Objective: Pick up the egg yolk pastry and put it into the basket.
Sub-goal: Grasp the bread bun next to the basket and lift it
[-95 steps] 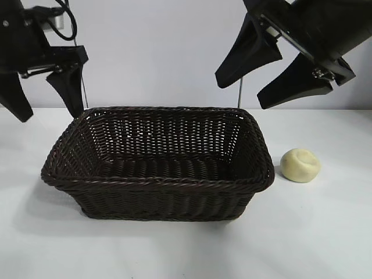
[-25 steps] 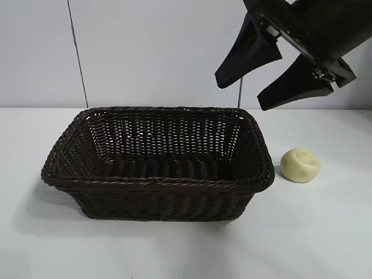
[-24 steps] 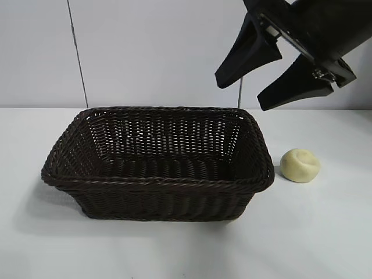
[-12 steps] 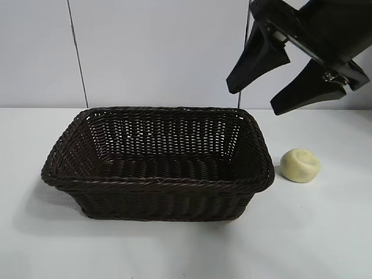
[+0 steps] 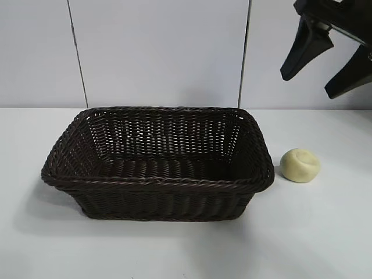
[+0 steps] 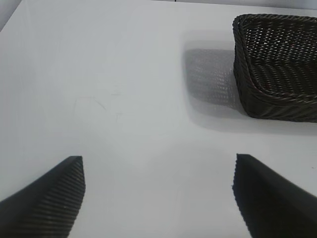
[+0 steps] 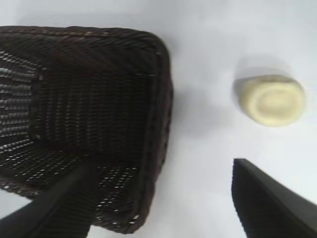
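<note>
The egg yolk pastry [image 5: 300, 165] sits on the white table [image 5: 325, 232] just beside the basket [image 5: 157, 180], apart from its rim, well below the right gripper [image 5: 324, 64] and a little toward the basket from it. That gripper hangs high with fingers spread wide, holding nothing. The left gripper [image 6: 157, 198], spread and empty too, hovers over bare table with the basket's end off to one side of it.

Lab or robot test bench, not a home. Plain white table [image 5: 325, 232] with nothing homely on it, bare pale panelled wall [image 5: 157, 52] behind with dark vertical seams [image 5: 77, 55]. Black robot gripper [image 5: 325, 61] hangs over the setup. Only staged props: wicker basket [image 5: 157, 183] and egg yolk pastry [image 5: 300, 165].
</note>
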You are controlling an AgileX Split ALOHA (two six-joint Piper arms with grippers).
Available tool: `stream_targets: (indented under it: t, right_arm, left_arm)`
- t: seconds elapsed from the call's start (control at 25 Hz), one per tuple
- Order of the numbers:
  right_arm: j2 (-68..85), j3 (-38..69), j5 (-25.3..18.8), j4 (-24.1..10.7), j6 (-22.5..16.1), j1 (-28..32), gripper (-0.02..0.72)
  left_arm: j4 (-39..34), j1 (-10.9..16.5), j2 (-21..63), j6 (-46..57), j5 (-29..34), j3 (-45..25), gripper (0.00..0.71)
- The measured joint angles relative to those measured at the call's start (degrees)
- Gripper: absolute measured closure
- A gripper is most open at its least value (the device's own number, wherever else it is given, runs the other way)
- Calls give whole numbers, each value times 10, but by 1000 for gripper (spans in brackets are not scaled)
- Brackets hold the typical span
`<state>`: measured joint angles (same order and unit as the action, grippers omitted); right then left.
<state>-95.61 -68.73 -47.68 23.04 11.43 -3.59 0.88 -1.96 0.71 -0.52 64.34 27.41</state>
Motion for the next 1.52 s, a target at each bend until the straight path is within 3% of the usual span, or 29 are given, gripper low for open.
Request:
stream_targets:
  t: [0.64,1.2,1.28,1.44,1.52]
  right_arm:
    - [-105,-1,95,-114,-88,0,164]
    - [-184,-1,136,-119,-103,0,169]
    - [-185,-1,143,-122,-109,0,226]
    - [-185,-1,146,-134,-121,0,545]
    - [-183,-1,146,-136,-123,0,636]
  left_arm:
    - [0,0,0,0,0,0,116]
    - [0,0,0,0,0,0,116]
    - [0,0,0,0,0,0,116]
    - [0,0,0,0,0,0,116]
    - [0,0,0,0,0,0,116]
